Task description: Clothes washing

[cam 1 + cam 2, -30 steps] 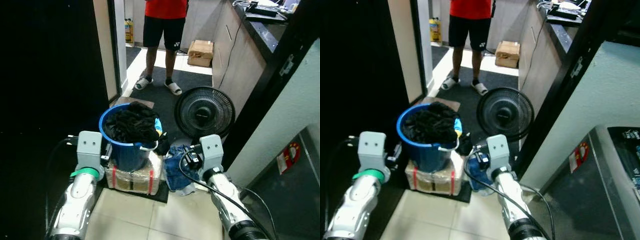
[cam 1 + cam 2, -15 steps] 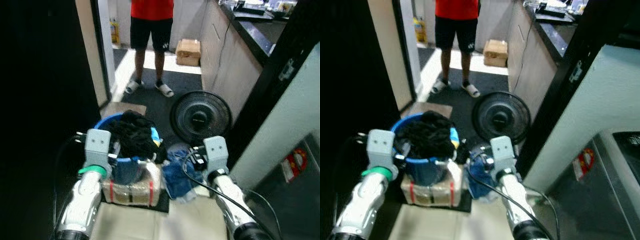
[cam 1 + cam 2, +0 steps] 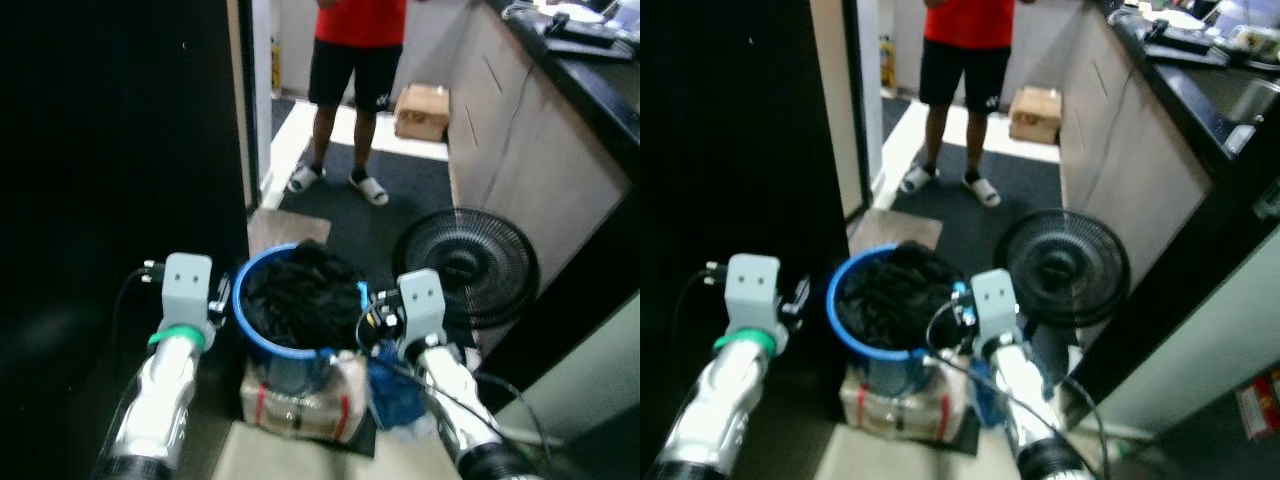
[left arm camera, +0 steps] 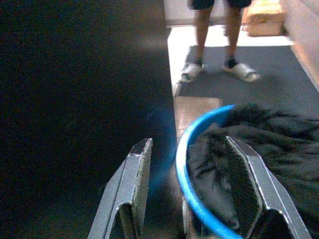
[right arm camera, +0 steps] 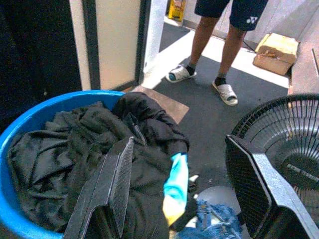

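A blue bucket (image 3: 262, 335) heaped with dark clothes (image 3: 300, 298) stands on a taped box (image 3: 300, 398) on the floor. My left gripper (image 4: 188, 144) is open and is just left of the bucket's left rim (image 4: 182, 169), with both fingers outside it. At the right rim my right gripper (image 5: 180, 144) is also open, with dark clothes (image 5: 84, 149) and a cyan and yellow piece (image 5: 175, 188) between its fingers. A blue denim garment (image 3: 398, 392) lies on the floor beside the box.
A black floor fan (image 3: 466, 268) stands close to the right of the bucket. A person (image 3: 358, 90) in a red shirt and sandals stands in the passage beyond, near a cardboard box (image 3: 422, 110). A dark wall (image 3: 120, 150) is on the left, cabinets (image 3: 520, 140) on the right.
The whole view has swung and shifted, so the camera moved. Both grippers have moved level to the bucket's rim, one on each side.
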Robot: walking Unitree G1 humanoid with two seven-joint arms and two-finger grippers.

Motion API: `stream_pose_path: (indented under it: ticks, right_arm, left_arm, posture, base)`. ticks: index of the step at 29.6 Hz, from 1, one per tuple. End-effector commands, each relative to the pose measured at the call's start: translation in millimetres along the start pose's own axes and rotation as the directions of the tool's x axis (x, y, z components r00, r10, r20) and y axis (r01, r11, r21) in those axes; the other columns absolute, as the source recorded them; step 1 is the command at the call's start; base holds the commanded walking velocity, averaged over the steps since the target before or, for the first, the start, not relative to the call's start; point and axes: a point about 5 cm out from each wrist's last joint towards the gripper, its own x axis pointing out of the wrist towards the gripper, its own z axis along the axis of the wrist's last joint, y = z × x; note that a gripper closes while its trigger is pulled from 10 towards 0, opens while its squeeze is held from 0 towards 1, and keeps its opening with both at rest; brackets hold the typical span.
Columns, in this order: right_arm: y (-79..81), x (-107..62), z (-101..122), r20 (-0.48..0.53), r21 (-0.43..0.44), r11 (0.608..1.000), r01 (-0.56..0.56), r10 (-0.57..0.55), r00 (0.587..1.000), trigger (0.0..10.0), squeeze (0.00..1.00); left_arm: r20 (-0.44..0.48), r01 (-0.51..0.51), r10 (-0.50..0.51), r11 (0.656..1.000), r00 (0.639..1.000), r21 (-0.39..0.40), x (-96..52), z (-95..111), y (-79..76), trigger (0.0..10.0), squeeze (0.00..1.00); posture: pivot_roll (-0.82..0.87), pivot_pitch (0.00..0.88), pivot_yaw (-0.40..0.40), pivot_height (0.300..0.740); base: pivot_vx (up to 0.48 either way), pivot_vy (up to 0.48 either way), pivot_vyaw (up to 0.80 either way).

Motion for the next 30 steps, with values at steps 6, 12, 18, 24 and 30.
stream_pose_path:
  ticks: [6, 12, 18, 24, 30]
  right_arm:
    - [2.3, -3.1, -4.3, -0.01, 0.013, 1.0, -0.01, 0.01, 1.0, 10.0, 0.0]
    - [2.0, -3.2, -4.7, -0.011, 0.016, 1.0, -0.008, 0.008, 1.0, 10.0, 0.0]
    - [1.6, -3.6, -5.0, -0.011, 0.017, 1.0, -0.005, 0.005, 1.0, 10.0, 0.0]
    - [1.5, -4.0, -5.3, -0.011, 0.018, 1.0, -0.005, 0.005, 1.0, 10.0, 0.0]
    - [0.7, -4.7, -5.7, -0.011, 0.019, 1.0, 0.001, -0.001, 1.0, 10.0, 0.0]
  left_arm:
    - [-0.019, -0.004, 0.004, 1.0, 1.0, -0.009, -2.5, -4.5, 3.8, 10.0, 0.0]
    - [-0.01, 0.006, -0.007, 1.0, 1.0, -0.02, -1.5, -3.2, 1.7, 10.0, 0.0]
    - [-0.007, 0.011, -0.011, 1.0, 1.0, -0.028, -0.3, -2.4, 0.4, 10.0, 0.0]
    - [-0.007, 0.01, -0.01, 1.0, 1.0, -0.03, 0.3, -2.3, 0.6, 10.0, 0.0]
    - [-0.006, 0.013, -0.013, 0.999, 1.0, -0.034, 0.3, -2.5, 0.3, 10.0, 0.0]
  posture:
    - [0.07, 0.024, -0.03, 0.74]
    - [0.07, 0.022, -0.026, 0.74]
    - [0.07, 0.021, -0.023, 0.74]
    - [0.06, 0.022, -0.021, 0.74]
    - [0.06, 0.023, -0.02, 0.74]
  base:
    - [0.0, 0.0, 0.0]
    - [0.0, 0.0, 0.0]
    - [0.0, 0.0, 0.0]
    - [0.0, 0.0, 0.0]
    - [0.0, 0.0, 0.0]
